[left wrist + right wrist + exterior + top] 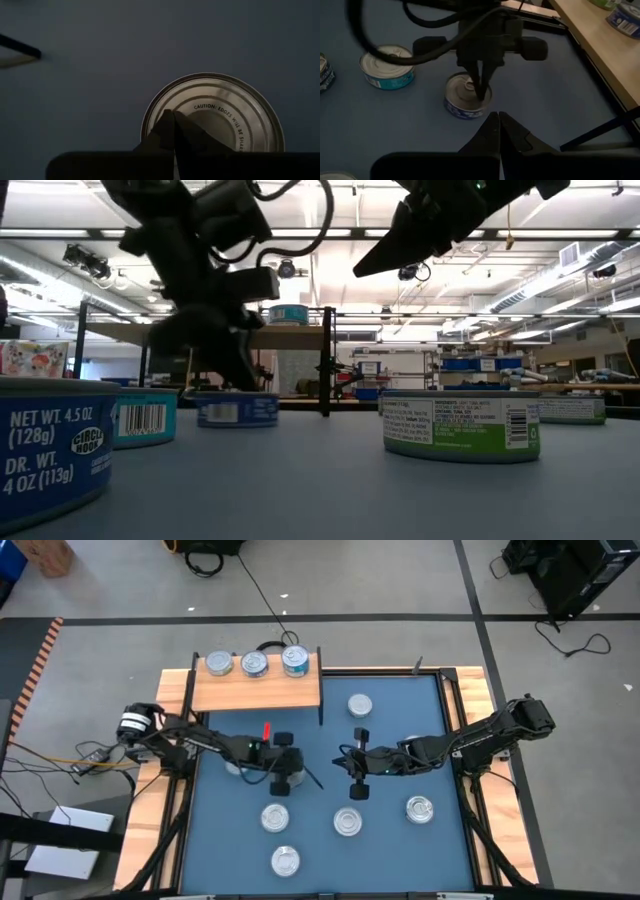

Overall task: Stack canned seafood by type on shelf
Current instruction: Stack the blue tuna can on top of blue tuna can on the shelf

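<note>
i see a blue tabletop (320,730) with grey floor around it and a ceiling-lit room beyond. both grippers are clenched, holding nothing: left gripper (481,92) tips over a blue-labelled tin (466,97), right gripper (352,764) mid-table. four tins (254,663) sit on the wooden shelf (255,690).

Both arms mid-table, left gripper (287,778) and right gripper (357,772) fingers closed.
</note>
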